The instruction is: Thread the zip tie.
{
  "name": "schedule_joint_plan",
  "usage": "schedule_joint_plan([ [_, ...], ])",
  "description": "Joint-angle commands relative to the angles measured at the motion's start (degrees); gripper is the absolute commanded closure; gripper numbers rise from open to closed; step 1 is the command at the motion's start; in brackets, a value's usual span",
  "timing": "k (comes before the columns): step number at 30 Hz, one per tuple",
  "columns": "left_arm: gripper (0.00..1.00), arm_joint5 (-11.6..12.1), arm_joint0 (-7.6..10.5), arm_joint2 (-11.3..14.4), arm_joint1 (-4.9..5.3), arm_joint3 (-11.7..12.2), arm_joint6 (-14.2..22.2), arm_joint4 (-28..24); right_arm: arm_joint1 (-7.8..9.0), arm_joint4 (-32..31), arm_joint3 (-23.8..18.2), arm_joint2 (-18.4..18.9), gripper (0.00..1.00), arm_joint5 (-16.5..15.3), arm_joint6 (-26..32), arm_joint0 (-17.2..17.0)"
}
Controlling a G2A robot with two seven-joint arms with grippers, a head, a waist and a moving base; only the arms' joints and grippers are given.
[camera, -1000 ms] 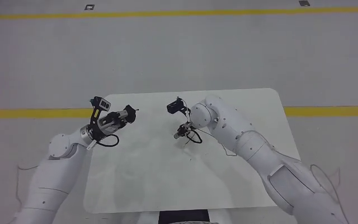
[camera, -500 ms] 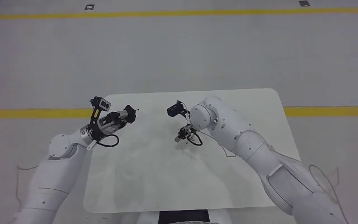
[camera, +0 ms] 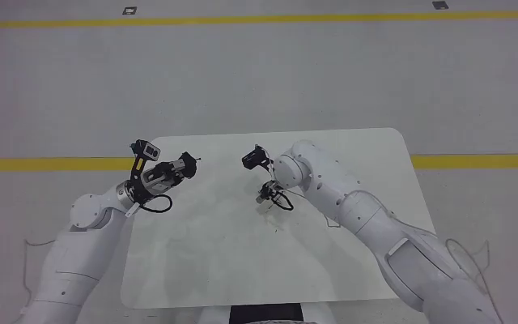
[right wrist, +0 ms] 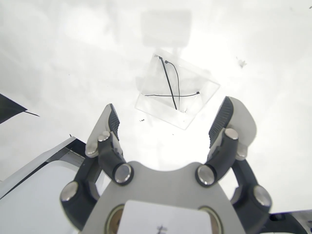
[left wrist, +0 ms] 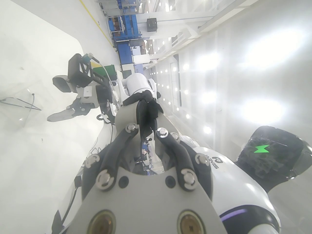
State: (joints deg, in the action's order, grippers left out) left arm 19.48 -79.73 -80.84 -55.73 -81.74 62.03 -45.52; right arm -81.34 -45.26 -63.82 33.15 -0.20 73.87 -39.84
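We see the right gripper (right wrist: 168, 105) hanging over the middle of the white table (camera: 356, 243), its two ribbed fingers spread wide with nothing between them. Beneath and just ahead of it a clear, shallow tray (right wrist: 204, 86) lies flat on the table, and in the tray we find three thin black zip ties (right wrist: 170, 81). They lie loose and cross one another: one runs straight on a slant, one curves beside it, and the third lies across both. Each has its small square head at one end, and none is looped through its own head. The right gripper is clear of the tray and touches none of the ties. The left gripper (camera: 189, 164) is held above the table's left part, well apart from the tray, and points toward the right arm. Its fingers are drawn together at the tips. Whether anything thin is pinched between them we cannot tell.
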Motion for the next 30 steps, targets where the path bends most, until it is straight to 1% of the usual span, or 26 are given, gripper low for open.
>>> schedule_joint_plan([
  [1, 1.00, 0.00, 0.00, 0.00, 0.00, 0.00, 0.00, 0.00, -0.08, -0.45, 0.24, -0.09, 0.69, -0.04, -0.10, -0.07],
  [3, 1.00, 0.00, 0.00, 0.00, 0.00, 0.00, 0.00, 0.00, -0.20, -0.71, 0.45, -0.19, 0.77, -0.06, -0.30, -0.19],
  [4, 1.00, 0.00, 0.00, 0.00, 0.00, 0.00, 0.00, 0.00, -0.28, -0.75, 0.61, -0.23, 0.78, -0.17, -0.40, -0.27],
  [5, 1.00, 0.00, 0.00, 0.00, 0.00, 0.00, 0.00, 0.00, -0.35, -0.83, 0.77, -0.29, 0.81, -0.22, -0.49, -0.33],
  [7, 1.00, 0.00, 0.00, 0.00, 0.00, 0.00, 0.00, 0.00, -0.52, -1.17, 1.23, -0.48, 0.91, -0.21, -0.68, -0.43],
  [8, 1.00, 0.00, 0.00, 0.00, 0.00, 0.00, 0.00, 0.00, -0.60, -1.26, 1.47, -0.54, 0.92, -0.14, -0.69, -0.48],
  [10, 1.00, 0.00, 0.00, 0.00, 0.00, 0.00, 0.00, 0.00, -0.82, -1.46, 1.93, -0.74, 0.91, 0.05, -0.53, -0.48],
  [12, 1.00, 0.00, 0.00, 0.00, 0.00, 0.00, 0.00, 0.00, -0.99, -1.28, 2.24, -0.75, 0.93, 0.07, -0.67, -0.55],
  [16, 1.00, 0.00, 0.00, 0.00, 0.00, 0.00, 0.00, 0.00, -1.45, -1.57, 3.30, -1.31, 0.92, 0.01, -1.09, -0.89],
  [19, 1.00, 0.00, 0.00, 0.00, 0.00, 0.00, 0.00, 0.00, -1.89, -1.58, 4.28, -1.70, 0.95, -0.12, -1.98, -1.08],
  [22, 1.00, 0.00, 0.00, 0.00, 0.00, 0.00, 0.00, 0.00, -2.36, -1.91, 5.29, -2.11, 0.95, -0.06, -3.46, -1.25],
  [28, 1.00, 0.00, 0.00, 0.00, 0.00, 0.00, 0.00, 0.00, -3.32, -3.19, 7.51, -2.81, 0.88, 1.04, -6.13, -1.29],
  [29, 1.00, 0.00, 0.00, 0.00, 0.00, 0.00, 0.00, 0.00, -3.45, -3.33, 7.86, -2.82, 0.89, 1.28, -6.49, -1.26],
  [30, 1.00, 0.00, 0.00, 0.00, 0.00, 0.00, 0.00, 0.00, -3.58, -3.33, 8.23, -2.81, 0.86, 1.43, -6.72, -1.26],
])
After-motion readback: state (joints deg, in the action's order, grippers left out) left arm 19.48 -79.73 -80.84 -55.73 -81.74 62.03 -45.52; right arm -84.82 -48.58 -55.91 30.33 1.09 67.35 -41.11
